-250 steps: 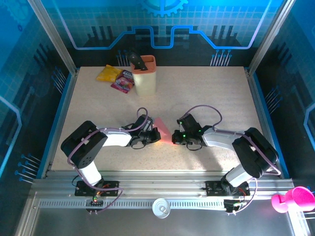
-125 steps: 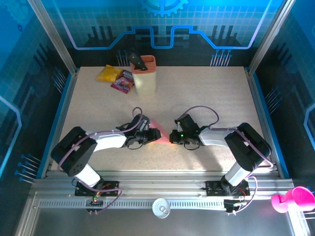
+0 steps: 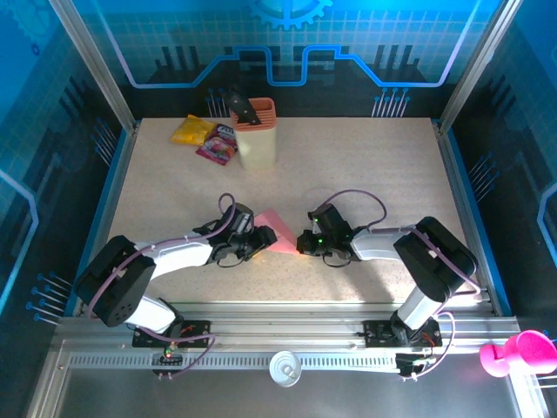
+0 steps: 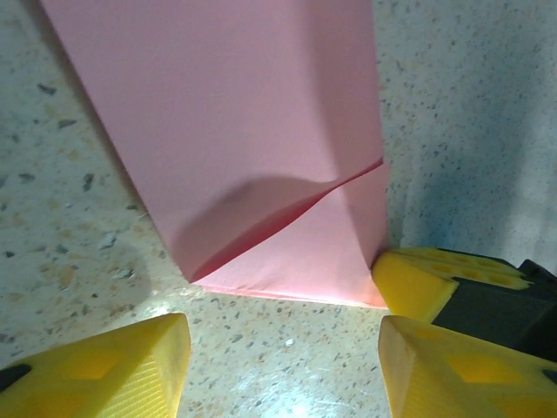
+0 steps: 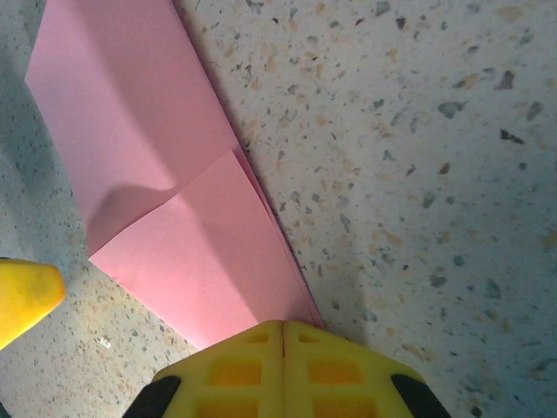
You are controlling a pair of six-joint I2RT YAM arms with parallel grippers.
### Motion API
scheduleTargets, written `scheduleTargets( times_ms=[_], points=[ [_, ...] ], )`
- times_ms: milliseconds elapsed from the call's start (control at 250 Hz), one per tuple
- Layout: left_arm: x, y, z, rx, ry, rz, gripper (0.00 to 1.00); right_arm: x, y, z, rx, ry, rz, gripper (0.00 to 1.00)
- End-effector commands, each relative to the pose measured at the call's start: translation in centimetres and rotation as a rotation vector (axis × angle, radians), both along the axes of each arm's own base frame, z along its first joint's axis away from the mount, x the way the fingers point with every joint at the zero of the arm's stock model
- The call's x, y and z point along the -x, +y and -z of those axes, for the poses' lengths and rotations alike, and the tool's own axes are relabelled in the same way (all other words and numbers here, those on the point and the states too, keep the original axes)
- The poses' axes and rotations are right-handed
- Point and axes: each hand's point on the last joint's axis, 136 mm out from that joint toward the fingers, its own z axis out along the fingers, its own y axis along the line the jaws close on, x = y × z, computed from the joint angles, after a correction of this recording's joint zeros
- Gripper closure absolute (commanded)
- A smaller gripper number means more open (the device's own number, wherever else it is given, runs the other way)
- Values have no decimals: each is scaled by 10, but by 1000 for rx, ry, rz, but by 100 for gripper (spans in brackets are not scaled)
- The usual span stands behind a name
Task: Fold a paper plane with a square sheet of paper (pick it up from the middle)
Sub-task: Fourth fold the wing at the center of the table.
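Left pincer (image 3: 258,237) open and holding nothing, its yellow fingertips (image 4: 113,366) set apart and stopping just short of the blunt end of the square sheet of paper (image 3: 277,233). Right pincer (image 3: 303,244) shut, its tips meeting at the sheet's long edge; whether that edge is nipped between them or merely pressed flat cannot be told. The sheet is folded into a narrow layered strip, with one flap lifting along a slanted crease. It lies on the worktop (image 3: 374,174), well nearer the arms than the peach holder (image 3: 254,135). Step judged in hand: mid-fold, between creases, the plane not yet formed. Next move probably calls for the left pincer to catch the loose flap while the right one anchors the sheet, followed by a firm flattening of the crease.
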Motion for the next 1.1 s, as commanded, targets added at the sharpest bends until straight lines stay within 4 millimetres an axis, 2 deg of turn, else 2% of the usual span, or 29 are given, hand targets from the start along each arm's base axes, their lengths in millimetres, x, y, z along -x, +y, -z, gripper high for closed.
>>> scheduleTargets(
  times_ms=[0, 320, 531, 779, 1099],
  points=[
    [5, 4, 14, -11, 49, -25, 43, 28, -17, 36, 95, 117, 2, 100],
    [-1, 3, 21, -30, 53, -35, 49, 30, -16, 39, 94, 125, -2, 100],
    [-8, 2, 20, -30, 24, -40, 63, 31, -17, 38, 95, 125, -3, 100],
    [-16, 0, 13, -35, -2, -35, 67, 32, -18, 40, 100, 126, -1, 100],
    [-18, 8, 11, -53, -20, -50, 68, 33, -19, 42, 102, 129, -3, 100]
  ],
)
